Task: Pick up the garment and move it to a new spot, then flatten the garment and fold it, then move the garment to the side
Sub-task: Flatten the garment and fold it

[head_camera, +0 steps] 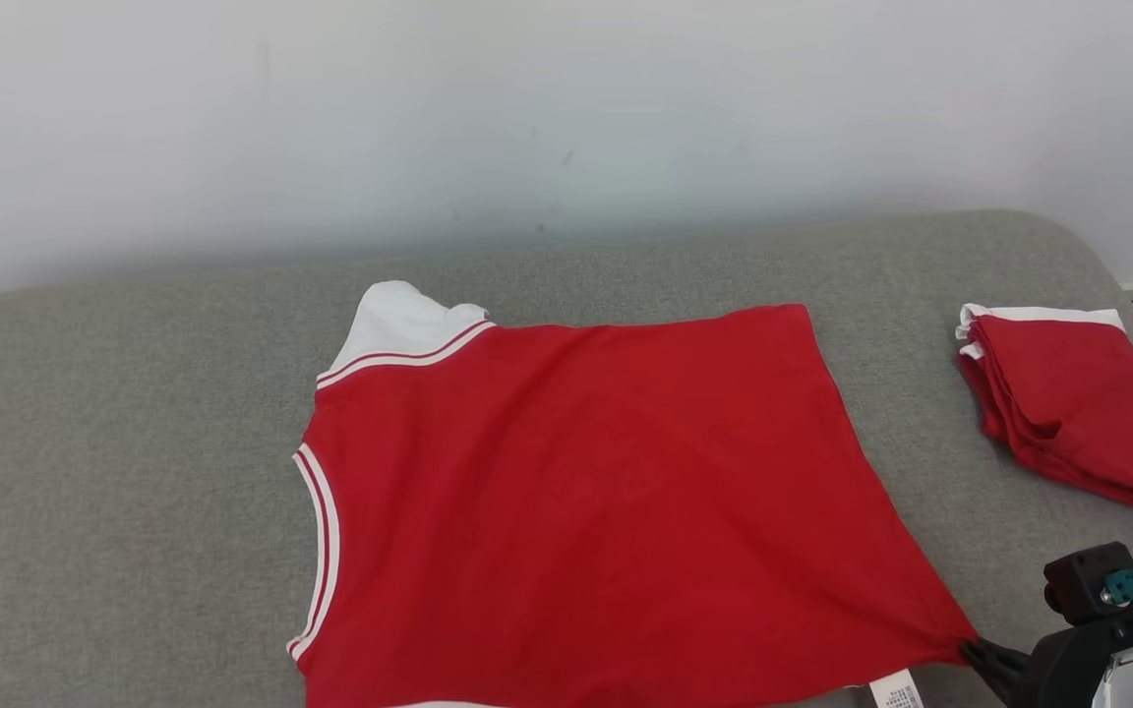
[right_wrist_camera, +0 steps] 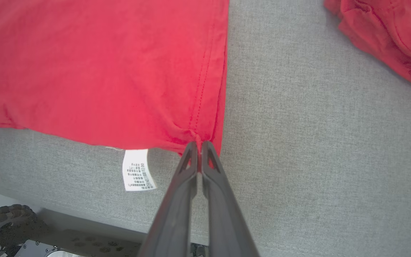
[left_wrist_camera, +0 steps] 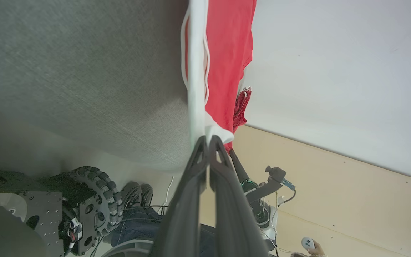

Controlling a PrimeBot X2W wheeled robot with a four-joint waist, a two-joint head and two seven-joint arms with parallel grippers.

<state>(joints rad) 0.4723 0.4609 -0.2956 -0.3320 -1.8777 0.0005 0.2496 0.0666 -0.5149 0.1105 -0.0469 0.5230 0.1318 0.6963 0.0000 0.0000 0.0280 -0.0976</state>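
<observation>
Red garment point(head_camera: 586, 492) lies spread on grey padded surface point(head_camera: 134, 442), mid-view, armholes twd robot's left, hem twd right. R gripper point(right_wrist_camera: 199, 145) is closed tight, pinching the near hem corner; cloth puckers at the pinch. L gripper point(left_wrist_camera: 208, 140) is likewise clamped on the white-trimmed edge at the other near end. Holding both near corners prob. keeps the edge taut for flattening w/o wrinkles, pre-fold. Care label point(right_wrist_camera: 137, 169) pokes out just beside R gripper. Folded red pile point(head_camera: 1068, 403) sits well apart, far right, likely the "side" spot.
</observation>
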